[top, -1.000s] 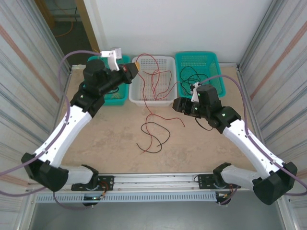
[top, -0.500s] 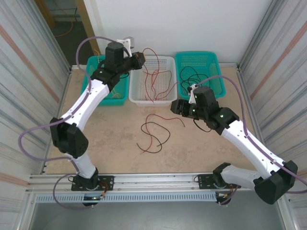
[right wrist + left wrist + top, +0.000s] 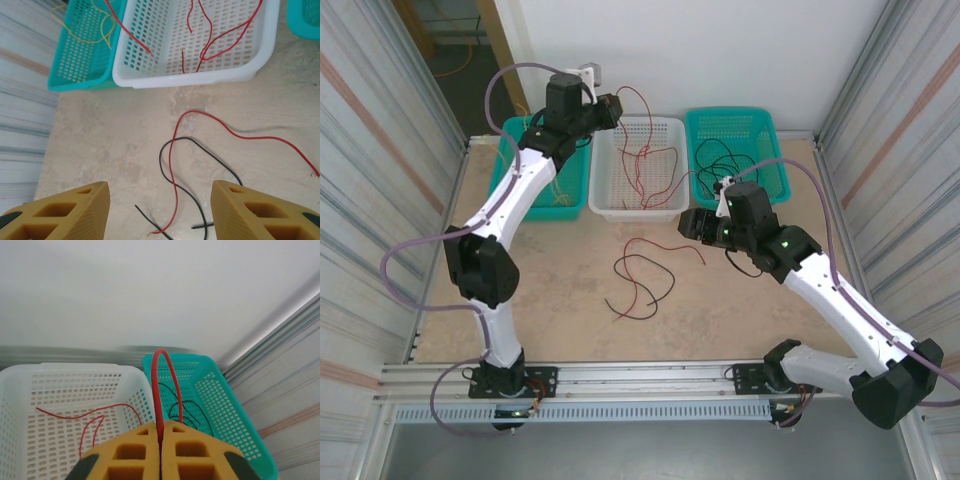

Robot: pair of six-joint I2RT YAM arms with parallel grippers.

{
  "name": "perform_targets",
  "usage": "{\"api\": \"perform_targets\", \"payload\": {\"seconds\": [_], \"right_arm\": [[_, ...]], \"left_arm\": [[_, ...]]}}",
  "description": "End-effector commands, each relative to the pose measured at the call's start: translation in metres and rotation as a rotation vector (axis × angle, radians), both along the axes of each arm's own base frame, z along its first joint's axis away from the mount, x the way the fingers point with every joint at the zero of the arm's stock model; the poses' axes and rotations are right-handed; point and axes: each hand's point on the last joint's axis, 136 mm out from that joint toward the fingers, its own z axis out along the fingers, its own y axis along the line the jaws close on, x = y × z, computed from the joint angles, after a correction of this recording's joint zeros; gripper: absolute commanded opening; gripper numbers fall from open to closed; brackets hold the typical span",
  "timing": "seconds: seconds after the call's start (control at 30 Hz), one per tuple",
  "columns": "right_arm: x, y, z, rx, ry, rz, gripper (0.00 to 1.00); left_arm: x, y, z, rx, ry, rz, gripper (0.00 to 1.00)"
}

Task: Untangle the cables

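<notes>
- Left claw (image 3: 160,437) is closed, pinching the held red cable (image 3: 157,390) above the white basket (image 3: 75,368).
- Right claw (image 3: 160,210) stands open over a loose red cable (image 3: 172,160) and a black cable (image 3: 161,159) on the surface (image 3: 100,140).

The left gripper (image 3: 160,436) is clamped tight on a red cable (image 3: 158,390) that loops upward. Beyond it, a white basket (image 3: 75,369) holds red cables (image 3: 90,416), and a green basket (image 3: 235,425) holds black cables (image 3: 176,407).
</notes>
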Motion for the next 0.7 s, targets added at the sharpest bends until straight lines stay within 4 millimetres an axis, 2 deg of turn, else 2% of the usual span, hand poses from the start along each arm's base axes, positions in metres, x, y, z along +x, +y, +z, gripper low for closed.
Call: {"api": "perform_targets", "payload": {"seconds": [0.0, 0.07, 0.17, 0.27, 0.33, 0.43, 0.5, 0.57, 0.67], "right_arm": [[-0.004, -0.002, -0.003, -0.016, -0.001, -0.003, 0.55], [-0.004, -0.002, -0.004, -0.017, 0.001, -0.002, 0.55], [-0.004, -0.002, -0.006, -0.026, 0.008, 0.001, 0.55], [-0.003, 0.000, -0.010, -0.031, 0.018, 0.007, 0.55], [-0.001, 0.003, -0.013, -0.033, 0.028, 0.010, 0.55], [0.001, 0.011, -0.024, -0.039, 0.058, 0.031, 0.56], [0.000, 0.019, -0.036, -0.047, 0.090, 0.053, 0.55], [-0.002, 0.029, -0.052, -0.073, 0.122, 0.076, 0.55], [-0.006, 0.045, -0.077, -0.112, 0.165, 0.107, 0.54]], "left_arm": [[0.008, 0.007, 0.000, 0.023, -0.009, 0.005, 0.27], [0.009, 0.008, -0.004, 0.031, 0.001, 0.001, 0.42], [0.004, 0.010, -0.004, 0.038, 0.006, -0.001, 0.56], [-0.006, 0.013, 0.006, 0.035, -0.010, -0.007, 0.60], [-0.018, 0.015, 0.018, 0.024, -0.033, -0.020, 0.56], [-0.051, 0.015, 0.034, -0.019, -0.069, -0.075, 0.52], [-0.078, 0.014, 0.034, -0.021, -0.076, -0.110, 0.49], [-0.109, 0.015, 0.027, 0.015, -0.071, -0.141, 0.47], [-0.154, 0.021, -0.007, 0.063, -0.017, -0.164, 0.46]]}}
